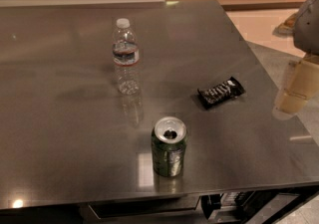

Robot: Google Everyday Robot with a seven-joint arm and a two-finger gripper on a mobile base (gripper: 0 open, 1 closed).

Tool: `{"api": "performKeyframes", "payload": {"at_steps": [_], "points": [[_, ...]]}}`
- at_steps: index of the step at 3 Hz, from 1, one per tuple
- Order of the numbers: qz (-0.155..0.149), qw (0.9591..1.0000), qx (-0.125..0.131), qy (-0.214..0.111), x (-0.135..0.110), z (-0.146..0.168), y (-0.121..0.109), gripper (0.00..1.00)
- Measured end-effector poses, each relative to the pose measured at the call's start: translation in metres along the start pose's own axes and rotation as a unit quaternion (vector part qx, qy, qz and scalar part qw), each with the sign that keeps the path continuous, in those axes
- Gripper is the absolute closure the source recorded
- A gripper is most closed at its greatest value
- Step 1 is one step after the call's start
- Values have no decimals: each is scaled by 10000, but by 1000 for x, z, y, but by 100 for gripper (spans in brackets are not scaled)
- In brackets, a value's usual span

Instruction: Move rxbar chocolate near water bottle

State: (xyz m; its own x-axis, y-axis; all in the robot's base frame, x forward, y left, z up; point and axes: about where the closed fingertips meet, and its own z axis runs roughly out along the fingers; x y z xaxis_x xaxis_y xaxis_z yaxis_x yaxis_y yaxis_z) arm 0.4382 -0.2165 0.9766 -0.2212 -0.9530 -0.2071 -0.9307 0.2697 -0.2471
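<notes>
The rxbar chocolate (221, 92), a flat black-wrapped bar with white lettering, lies on the steel table (60, 133) right of centre. The water bottle (125, 56), clear with a white cap and a dark label with a red stripe, stands upright toward the back, well left of the bar. My gripper (295, 87) is a pale shape at the right edge of the view, beyond the table's right edge and to the right of the bar. It touches nothing and holds nothing that I can see.
An opened green soda can (169, 146) stands upright near the table's front edge, in front of the bar and the bottle. The arm's grey body (309, 24) is at the upper right. A light floor lies beyond the table's right side.
</notes>
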Motion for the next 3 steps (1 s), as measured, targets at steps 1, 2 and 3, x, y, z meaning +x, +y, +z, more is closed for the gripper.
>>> {"api": "performKeyframes", "payload": {"at_steps": [1, 2, 3], "points": [[0, 10000, 1, 0, 0, 0, 0, 0], [-174, 9997, -126, -95, -9, 2, -11, 0], [-353, 9984, -277, -356, -20, 14, -31, 0]]}}
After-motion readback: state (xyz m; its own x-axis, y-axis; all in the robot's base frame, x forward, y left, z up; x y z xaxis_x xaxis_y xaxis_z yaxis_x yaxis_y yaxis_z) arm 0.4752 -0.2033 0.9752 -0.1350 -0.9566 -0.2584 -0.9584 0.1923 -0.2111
